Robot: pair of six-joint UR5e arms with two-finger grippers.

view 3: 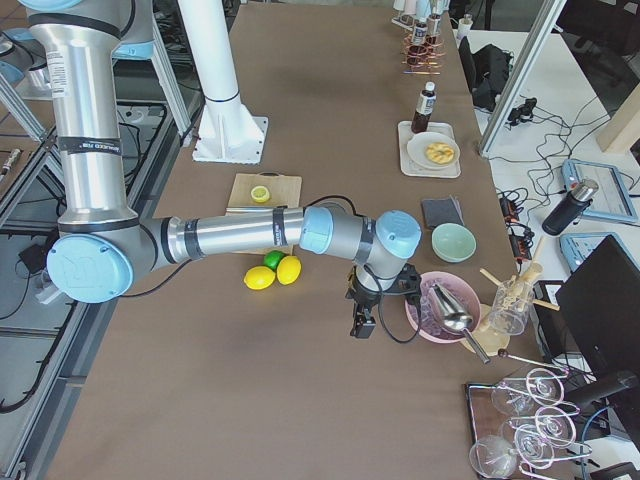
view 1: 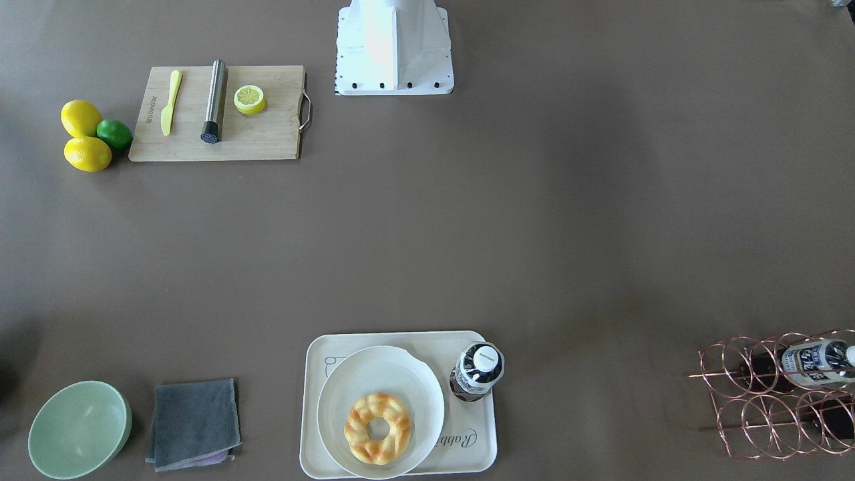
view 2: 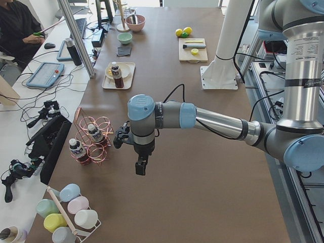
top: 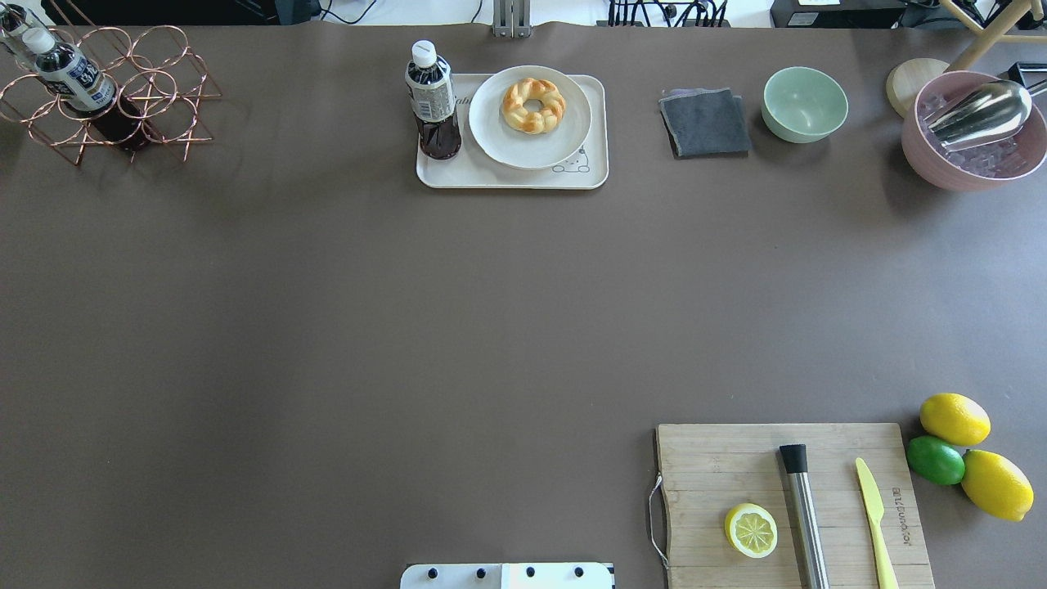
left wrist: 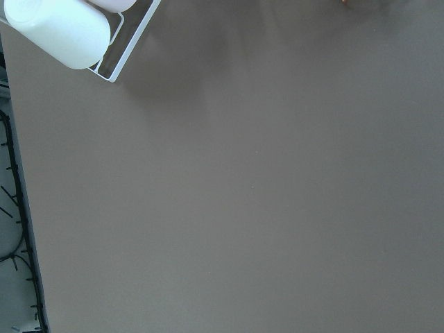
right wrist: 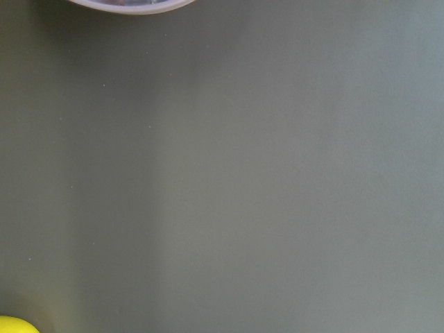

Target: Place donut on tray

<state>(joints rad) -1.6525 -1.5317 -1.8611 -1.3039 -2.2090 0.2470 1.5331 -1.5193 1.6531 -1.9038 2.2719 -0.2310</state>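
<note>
The donut [view 1: 377,427] is a golden braided ring lying on a white round plate [view 1: 374,374]. The plate stands on the cream tray [view 1: 467,454] at the table's far edge from the robot. The donut [top: 533,105] and tray [top: 593,168] also show in the overhead view. A dark drink bottle [view 1: 477,371] stands upright on the tray beside the plate. My left gripper [view 2: 140,167] shows only in the exterior left view, over bare table near the wire rack. My right gripper [view 3: 362,322] shows only in the exterior right view, beside the pink bowl. I cannot tell whether either is open or shut.
A wooden cutting board [top: 720,466] holds a lemon half [top: 751,529], a metal rod and a yellow knife. Lemons and a lime [top: 935,459] lie beside it. A grey cloth [top: 704,123], green bowl [top: 805,104], pink bowl [top: 973,139] and copper wire rack [top: 106,90] stand along the far edge.
</note>
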